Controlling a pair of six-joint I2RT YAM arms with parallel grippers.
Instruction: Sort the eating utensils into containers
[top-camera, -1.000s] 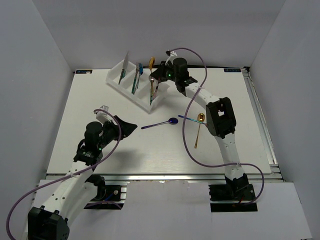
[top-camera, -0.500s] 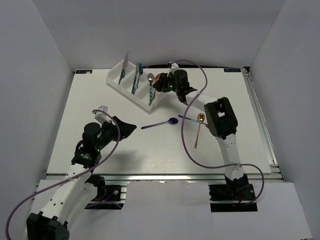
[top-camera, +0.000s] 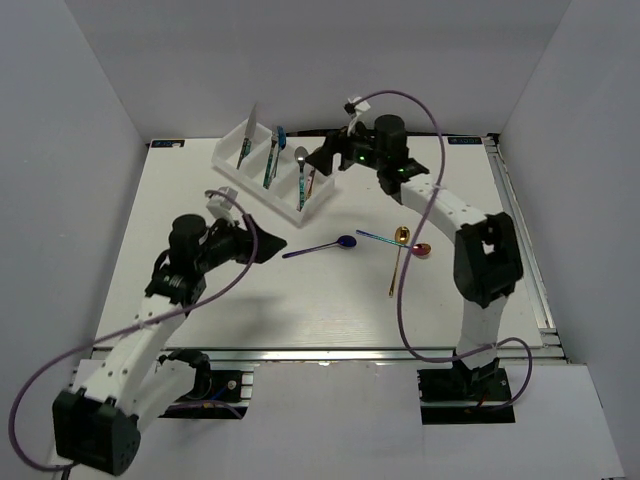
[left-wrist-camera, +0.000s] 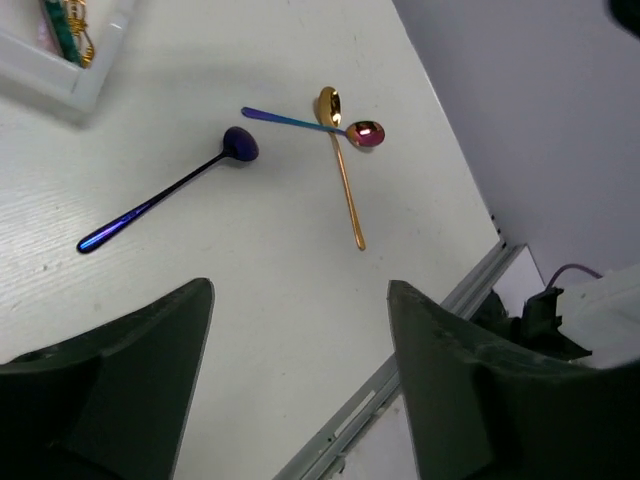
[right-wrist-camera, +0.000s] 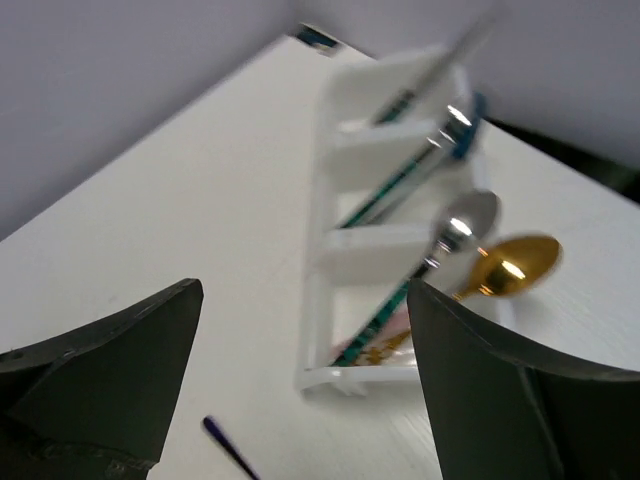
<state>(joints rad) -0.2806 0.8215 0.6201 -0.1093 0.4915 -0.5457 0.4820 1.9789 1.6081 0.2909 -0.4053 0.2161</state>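
Tray (right-wrist-camera: 375, 243) lies just ahead of right gripper (top-camera: 322, 160), whose fingers stand wide apart, empty.

The scene was lit brightly and evenly from overhead. Only faint, soft shadows were cast on the white table (top-camera: 300, 300) beneath the arms. The right wrist view was blurred throughout, the tray (right-wrist-camera: 372, 245) smeared, with a glare spot on the gold spoon (right-wrist-camera: 512, 265). The left wrist view was rendered sharp, though the fingers (left-wrist-camera: 110, 390) were left dark and unfocused.
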